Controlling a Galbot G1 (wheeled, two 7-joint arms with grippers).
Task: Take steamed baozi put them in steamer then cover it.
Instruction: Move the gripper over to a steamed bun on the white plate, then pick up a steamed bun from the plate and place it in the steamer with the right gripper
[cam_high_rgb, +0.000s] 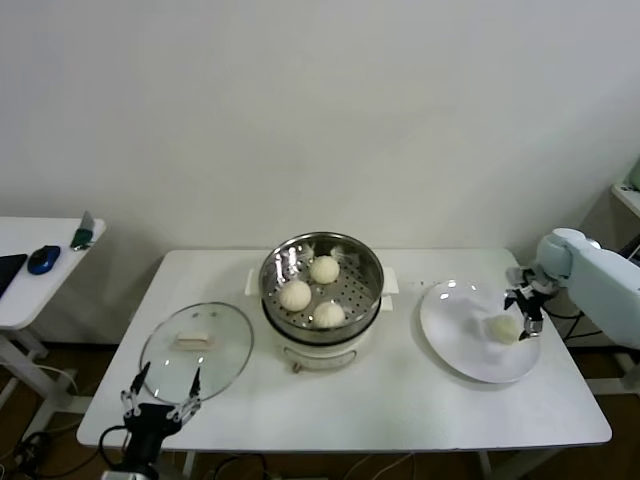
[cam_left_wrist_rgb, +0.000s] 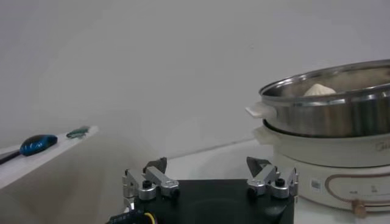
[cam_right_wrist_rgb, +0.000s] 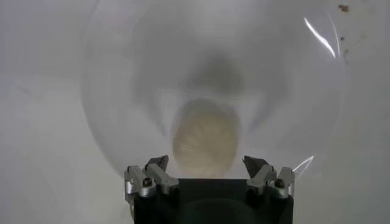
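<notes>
Head view: three steamed baozi (cam_high_rgb: 295, 295) sit in the steamer (cam_high_rgb: 320, 300); a fourth lies on the plate (cam_high_rgb: 455, 340) near the desk (cam_high_rgb: 400, 400) edge, right tool (cam_high_rgb: 524, 314) wide above it; left tool (cam_high_rgb: 160, 396) wide, beside the lid (cam_high_rgb: 196, 350).

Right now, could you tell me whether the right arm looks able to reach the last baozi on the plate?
Probably yes: the right end effector hangs open just above the baozi on the plate, with nothing between them.
</notes>
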